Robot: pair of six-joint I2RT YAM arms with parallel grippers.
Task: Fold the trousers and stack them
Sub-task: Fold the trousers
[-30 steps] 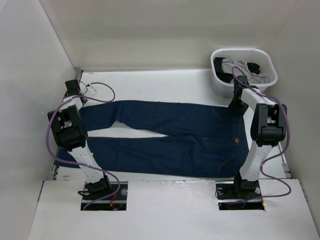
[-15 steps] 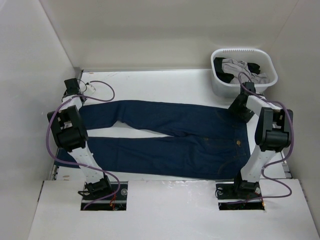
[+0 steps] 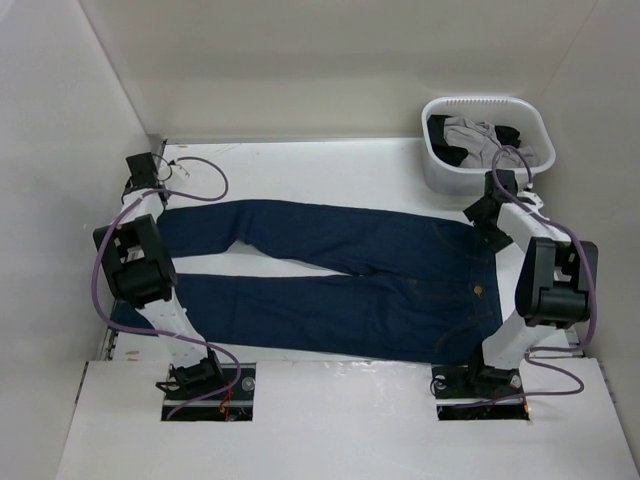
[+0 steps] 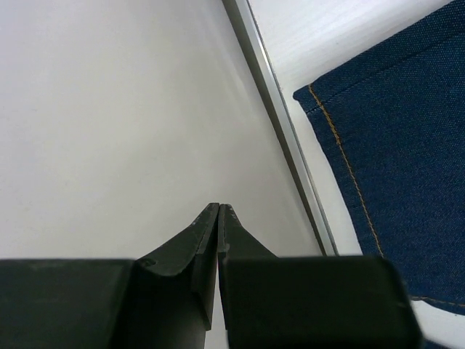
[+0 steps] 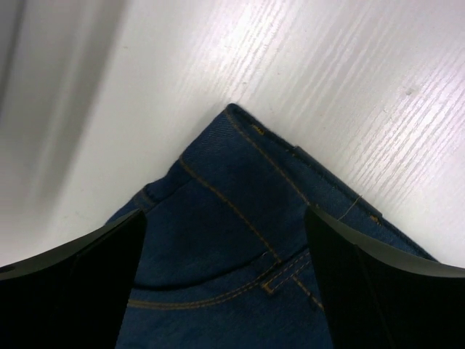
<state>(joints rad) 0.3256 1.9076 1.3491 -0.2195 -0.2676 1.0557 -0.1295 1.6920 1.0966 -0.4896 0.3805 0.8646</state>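
Trousers (image 3: 330,270) lay flat across the white table (image 3: 330,165), dark navy denim with the waistband toward my right arm and the two legs running off toward my left. A wedge of bare table showed between the legs. A small tan patch (image 3: 476,291) sat on the waistband.

My left gripper (image 4: 219,207) was at the far left corner of the table, its fingers pressed together with nothing between them. In my left wrist view the stitched hem of the far leg lay off to the right, apart from my fingertips, with a metal edge strip (image 4: 283,138) running between us.

My right gripper (image 5: 224,216) hung over the far corner of the waistband with its fingers spread wide, one on each side of that denim corner. I could not tell whether they touched the cloth.

Beyond it stood a white basket (image 3: 440,175) holding grey and black garments (image 3: 480,135).
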